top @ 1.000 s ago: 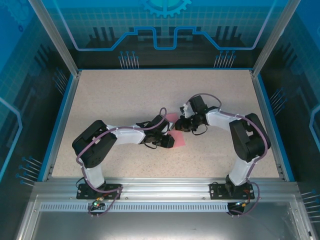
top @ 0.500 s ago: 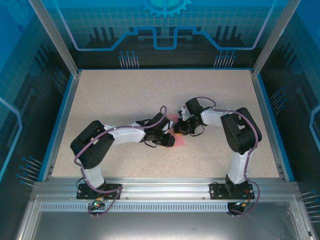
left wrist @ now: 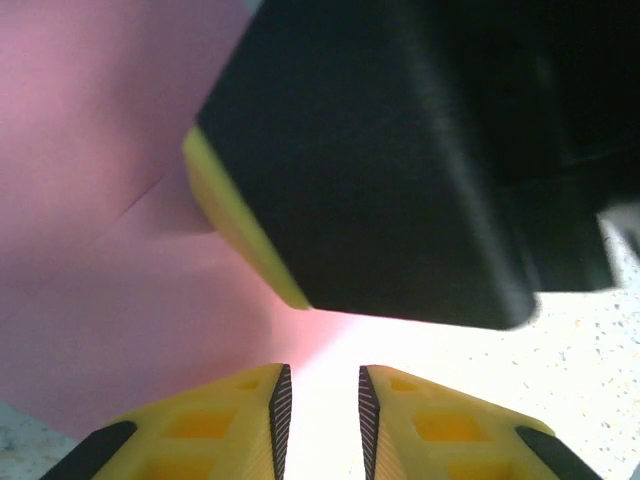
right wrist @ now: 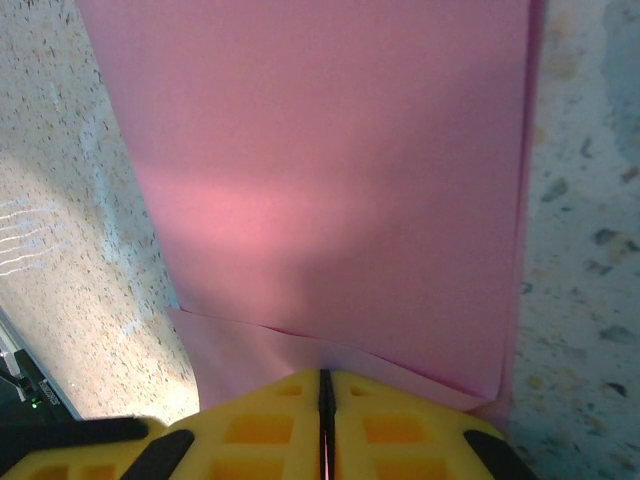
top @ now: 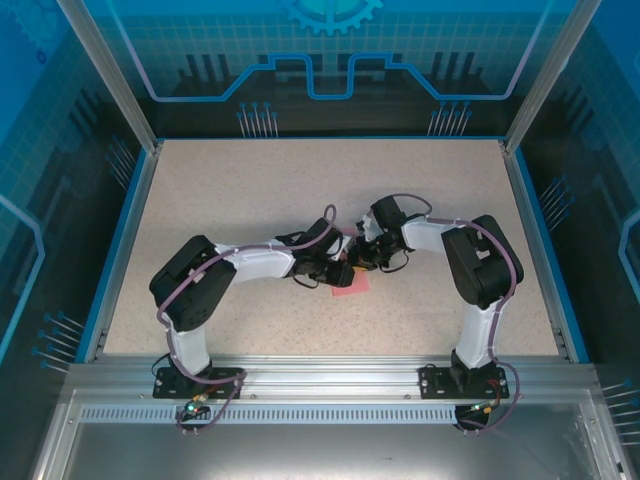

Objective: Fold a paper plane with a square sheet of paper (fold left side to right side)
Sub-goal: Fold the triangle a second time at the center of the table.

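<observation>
The square sheet of paper (top: 350,286) is pink and lies mid-table, partly folded, mostly hidden under both grippers. In the right wrist view the paper (right wrist: 330,180) shows two layers, with a slanted flap edge running into my right gripper (right wrist: 322,375). That gripper is shut, and a sliver of pink shows between its tips. My left gripper (left wrist: 318,375) stands open by a narrow gap with nothing in it, low over the paper (left wrist: 90,200). Just ahead of it is one of the right gripper's yellow fingers (left wrist: 235,225). From above, the left gripper (top: 338,272) and right gripper (top: 353,262) nearly touch.
A speckled beige tabletop (top: 250,190) lies inside a blue rim (top: 120,240), with metal posts and glass walls around it. Open surface lies on every side of the paper. Both arms bend in towards the middle.
The left gripper has risen a little, still close to the right gripper. The right arm shifted a little left early on and has stayed put since.
</observation>
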Robot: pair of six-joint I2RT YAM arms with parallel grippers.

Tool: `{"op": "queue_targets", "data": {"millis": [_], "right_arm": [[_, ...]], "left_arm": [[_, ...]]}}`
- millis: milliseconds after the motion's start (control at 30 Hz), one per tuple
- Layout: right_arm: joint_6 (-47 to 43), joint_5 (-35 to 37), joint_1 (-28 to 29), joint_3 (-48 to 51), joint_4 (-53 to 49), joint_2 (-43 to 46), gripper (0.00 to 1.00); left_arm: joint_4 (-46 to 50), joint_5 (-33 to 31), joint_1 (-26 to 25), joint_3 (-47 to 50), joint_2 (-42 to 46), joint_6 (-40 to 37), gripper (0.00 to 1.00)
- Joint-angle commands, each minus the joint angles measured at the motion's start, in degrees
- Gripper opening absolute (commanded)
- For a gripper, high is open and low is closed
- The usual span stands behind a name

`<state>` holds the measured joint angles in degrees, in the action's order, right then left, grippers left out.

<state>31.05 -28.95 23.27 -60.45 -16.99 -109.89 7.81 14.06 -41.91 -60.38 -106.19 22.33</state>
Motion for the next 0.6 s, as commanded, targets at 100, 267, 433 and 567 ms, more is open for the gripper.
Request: {"op": "queue_targets", "data": {"millis": [100,267,433,567], "right_arm": [[-0.73,3.37,-0.22,0.23,-3.30,-1.63,0.10],[-1.08,3.62,-0.48,0.24,-3.57,-1.60,0.10],[-1.11,3.64,-0.85,0.48,-3.57,-1.50,0.10],[-1.23,3.77,-0.99,0.52,-3.74,-1.46,0.10]], "left_arm": [[-0.49,1.84,0.26,2.21,-1.08,-0.75,0.27],[-0.28,3.55,0.30,4.93,0.38,-1.64,0.25],[1.32,4.16,0.19,7.65,1.79,-2.67,0.23],[2.02,4.74,-0.23,10.04,3.53,-2.79,0.22]]}}
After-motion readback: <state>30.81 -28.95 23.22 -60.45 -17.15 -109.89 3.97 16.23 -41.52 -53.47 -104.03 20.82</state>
